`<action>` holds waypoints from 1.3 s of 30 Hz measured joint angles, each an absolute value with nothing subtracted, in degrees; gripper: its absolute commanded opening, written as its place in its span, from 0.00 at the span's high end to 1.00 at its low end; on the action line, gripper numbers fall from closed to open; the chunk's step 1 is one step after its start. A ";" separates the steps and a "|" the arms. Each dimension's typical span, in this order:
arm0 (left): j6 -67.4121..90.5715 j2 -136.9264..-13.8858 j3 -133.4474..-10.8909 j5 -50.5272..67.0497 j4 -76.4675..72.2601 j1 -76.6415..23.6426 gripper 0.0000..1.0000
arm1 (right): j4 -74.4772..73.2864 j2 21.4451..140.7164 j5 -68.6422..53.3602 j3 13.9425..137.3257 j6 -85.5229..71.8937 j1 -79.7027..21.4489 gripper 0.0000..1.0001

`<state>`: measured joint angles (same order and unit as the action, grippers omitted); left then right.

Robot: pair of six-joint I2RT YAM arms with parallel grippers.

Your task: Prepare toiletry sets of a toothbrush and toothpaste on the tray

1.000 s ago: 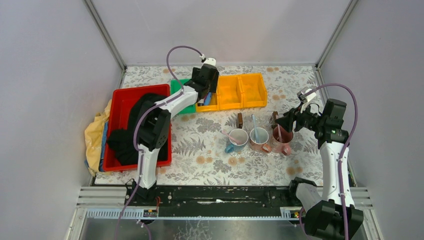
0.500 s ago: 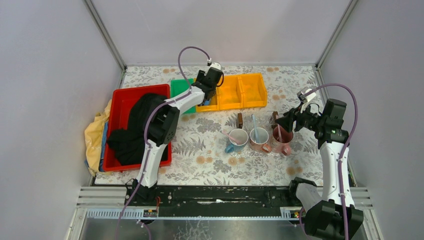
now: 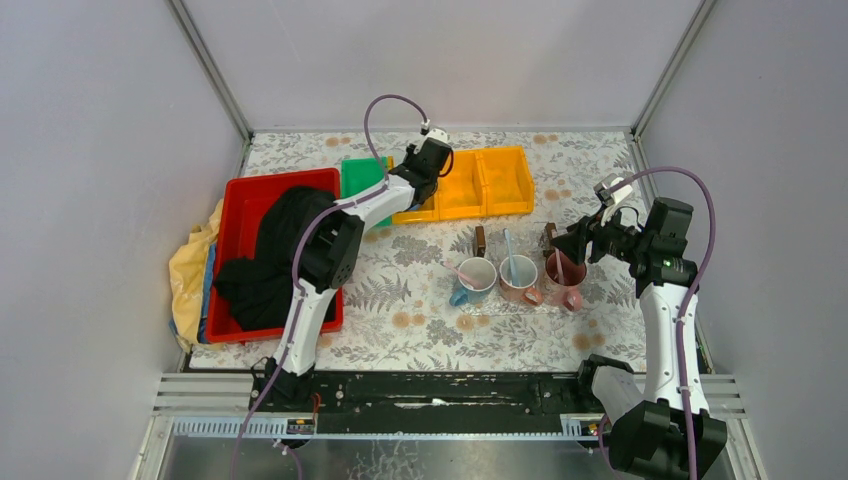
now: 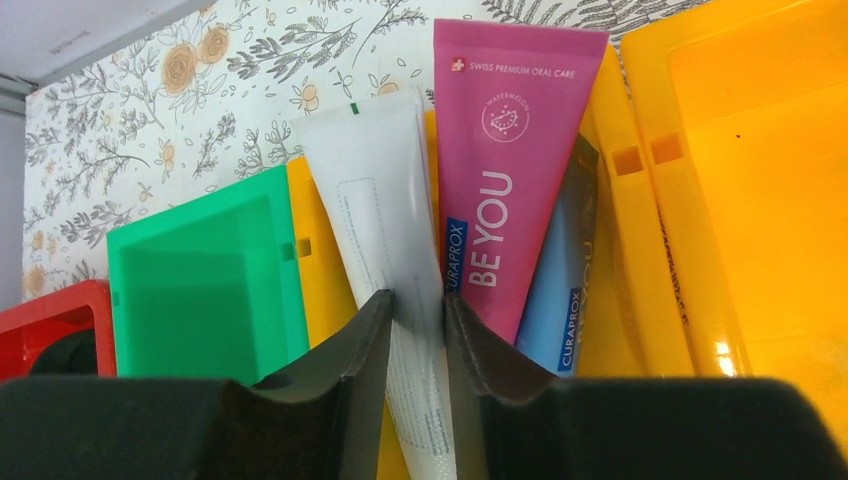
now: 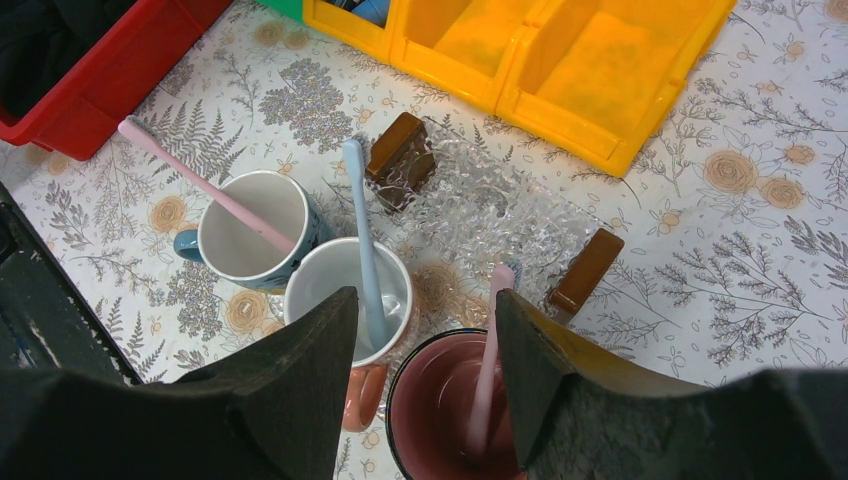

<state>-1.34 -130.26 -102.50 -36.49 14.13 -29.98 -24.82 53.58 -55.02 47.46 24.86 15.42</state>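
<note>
Now three toothpaste tubes (image 4: 510, 180), three toothbrushes (image 5: 365, 230), three mugs (image 5: 250, 235); left claw (image 4: 415, 310) pinches white tube (image 4: 380, 200), right claw (image 5: 425, 310) spread, empty

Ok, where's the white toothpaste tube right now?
In the left wrist view, the white toothpaste tube sits in the yellow bin, just left of the magenta tube, between the fingers of the left gripper.
</note>
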 measured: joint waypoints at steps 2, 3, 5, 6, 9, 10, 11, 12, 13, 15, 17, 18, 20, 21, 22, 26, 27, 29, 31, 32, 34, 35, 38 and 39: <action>-1.28 -130.26 -102.50 -36.53 14.13 -30.04 0.82 | -24.82 53.58 -55.02 47.48 24.88 15.42 0.40; -1.32 -130.26 -102.52 -36.67 14.13 -30.13 0.84 | -24.82 53.58 -55.02 47.48 24.88 15.42 0.40; -1.41 -130.23 -102.54 -36.93 14.11 -30.17 0.88 | -24.82 53.58 -55.02 47.51 24.88 15.42 0.40; -1.43 -130.23 -102.56 -37.01 14.11 -30.20 0.90 | -24.84 53.58 -55.02 47.51 24.88 15.42 0.40; -1.56 -130.13 -102.59 -37.10 14.11 -30.20 0.93 | -24.82 53.58 -55.02 47.51 24.88 15.42 0.40; -1.58 -130.02 -102.56 -37.10 14.11 -30.20 0.94 | -24.84 53.58 -55.02 47.51 24.88 15.42 0.40; -1.63 -129.86 -102.50 -37.08 14.11 -30.20 0.95 | -24.82 53.58 -55.02 47.51 24.88 15.42 0.40; -1.67 -129.62 -102.35 -37.04 14.06 -30.20 0.95 | -24.82 53.58 -55.02 47.51 24.88 15.42 0.40; -1.72 -129.23 -101.97 -36.99 13.89 -30.22 0.95 | -24.82 53.58 -55.02 47.51 24.88 15.42 0.40; -1.91 -128.05 -100.51 -36.64 13.06 -30.26 0.95 | -24.82 53.58 -55.02 47.51 24.88 15.42 0.40; -2.13 -126.10 -98.17 -36.32 11.55 -30.41 0.96 | -24.84 53.58 -55.02 47.51 24.88 15.42 0.40; -2.24 -125.36 -97.47 -36.21 11.16 -30.46 0.96 | -24.84 53.58 -55.02 47.51 24.88 15.42 0.40; -2.42 -123.20 -95.26 -35.94 9.78 -30.65 0.98 | -24.84 53.58 -55.02 47.51 24.88 15.42 0.40; -2.52 -121.99 -94.00 -35.77 8.75 -30.74 0.99 | -24.84 53.58 -55.02 47.51 24.88 15.42 0.40; -2.57 -121.03 -93.12 -35.70 8.03 -30.74 1.00 | -24.84 53.58 -55.02 47.51 24.88 15.42 0.40; -3.53 -116.11 -87.55 -34.37 2.11 -30.87 1.00 | -24.86 53.58 -55.02 47.51 24.88 15.42 0.40; -3.75 -114.89 -86.00 -33.85 0.45 -30.87 1.00 | -24.84 53.58 -55.02 47.51 24.88 15.42 0.40; -4.14 -112.77 -83.42 -32.91 -2.39 -30.87 1.00 | -24.84 53.58 -55.02 47.51 24.88 15.42 0.40; -4.56 -111.00 -81.23 -31.75 -5.32 -30.87 1.00 | -24.86 53.58 -55.05 47.51 24.88 15.42 0.40; -4.69 -110.26 -80.27 -31.14 -6.81 -30.87 1.00 | -24.84 53.58 -55.05 47.51 24.88 15.42 0.40; -4.78 -109.10 -78.61 -30.11 -9.26 -30.85 1.00 | -24.84 53.58 -55.05 47.51 24.88 15.42 0.40; -4.78 -108.44 -77.69 -29.47 -10.59 -30.74 1.00 | -24.86 53.58 -55.05 47.51 24.91 15.42 0.40; -4.21 -106.63 -75.13 -26.76 -13.98 -30.30 1.00 | -24.86 53.58 -55.09 47.51 24.91 15.42 0.40; -3.70 -105.97 -74.24 -25.61 -14.94 -30.09 1.00 | -24.86 53.58 -55.11 47.51 24.91 15.42 0.40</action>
